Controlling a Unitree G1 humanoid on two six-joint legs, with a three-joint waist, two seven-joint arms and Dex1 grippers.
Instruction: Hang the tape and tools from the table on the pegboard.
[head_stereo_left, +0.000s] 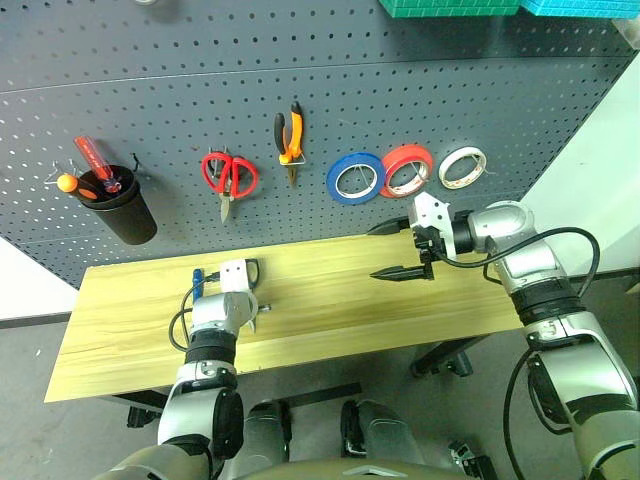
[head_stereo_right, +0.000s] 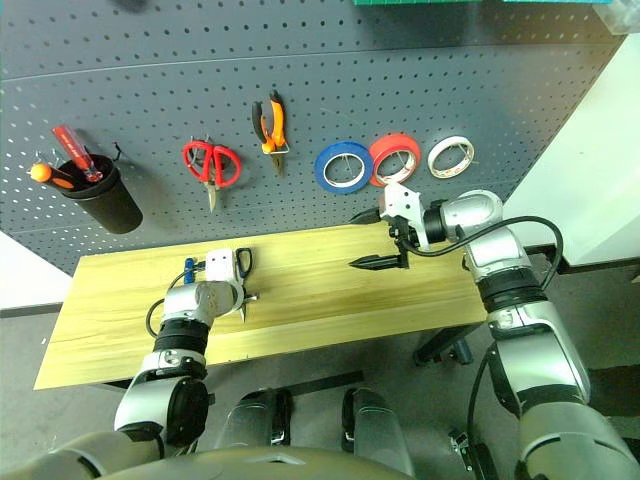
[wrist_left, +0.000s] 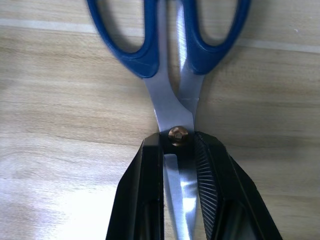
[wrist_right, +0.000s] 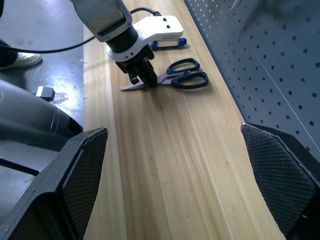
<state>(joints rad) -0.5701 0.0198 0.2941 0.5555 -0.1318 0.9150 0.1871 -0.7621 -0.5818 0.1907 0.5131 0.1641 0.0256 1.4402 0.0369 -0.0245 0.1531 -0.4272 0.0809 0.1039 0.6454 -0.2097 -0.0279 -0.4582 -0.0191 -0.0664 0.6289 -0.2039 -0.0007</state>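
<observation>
You see the left gripper (head_stereo_right: 243, 297) down on the table (head_stereo_right: 330, 300) at the scissors (head_stereo_right: 244, 268), beside a screwdriver (head_stereo_right: 188, 268). Your right gripper (head_stereo_right: 372, 240) hovers with its fingers spread below the pegboard (head_stereo_right: 300, 90), where pliers (head_stereo_right: 270, 122) and blue tape (head_stereo_right: 343, 166) hang.

The scissors (wrist_left: 172, 75) lie on the table (head_stereo_left: 330, 300) with the far ends of their blue handle loops cut off by the frame edge in the left wrist view; their blade tips run out of that frame between the left gripper's (wrist_left: 180, 195) fingers. From the head views, the left gripper's housing covers most of the scissors. A small blue screwdriver (head_stereo_left: 198, 280) just left of that wrist is half hidden behind it. The pegboard's (head_stereo_left: 300, 80) top edge is cropped, as are the teal bins (head_stereo_left: 450, 6) above it. The tools in the black cup (head_stereo_left: 122, 205) are too small to identify beyond red and orange handles.
</observation>
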